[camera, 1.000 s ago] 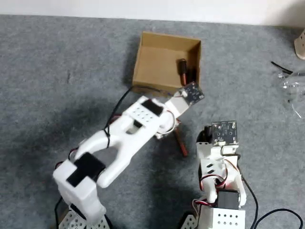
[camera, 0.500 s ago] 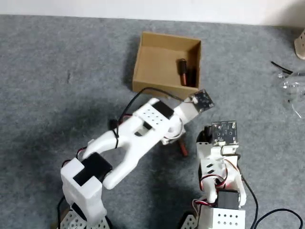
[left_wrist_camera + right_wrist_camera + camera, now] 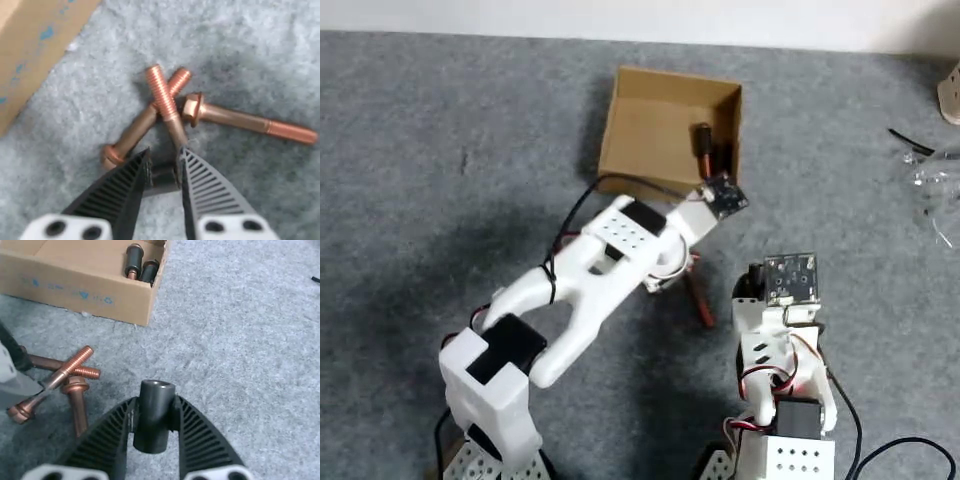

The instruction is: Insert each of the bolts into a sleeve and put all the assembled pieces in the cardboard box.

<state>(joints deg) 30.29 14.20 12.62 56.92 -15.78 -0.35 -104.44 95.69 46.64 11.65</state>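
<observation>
**Bolt not yet gripped, sleeve waiting**

The left claw (image 3: pixel 164 152) is part open just above one copper bolt (image 3: pixel 161 92) near its head end, with the threaded end pointing away from the jaws. This bolt crosses over a second bolt (image 3: pixel 135 132), and a third bolt (image 3: pixel 240 120) lies with its head just beside the crossing. All three sit on the grey surface just in front of the near wall of the cardboard box (image 3: pixel 620 120), which stands toward the surface's far edge. The right claw (image 3: pixel 153 401) is nearer the front edge. It is closed on a black sleeve (image 3: pixel 152 422), held with its open bore facing up. Two assembled pieces (image 3: pixel 134 257) already lie in the box against one side wall.

The step in hand looks like lining up the left claw to grip the bolt. Once gripped, the bolt should probably come straight up first, so the bolt beneath it is not dragged or rolled along. The threaded end would then need lining up with the bore before pushing, since a tilted entry could jam at the rim. A grip near the head would leave most of the shank free to go in.

Half a second ago the left arm reached further toward the right arm. It has since swung back toward the box's near wall. The right arm and its sleeve have not shifted.
</observation>
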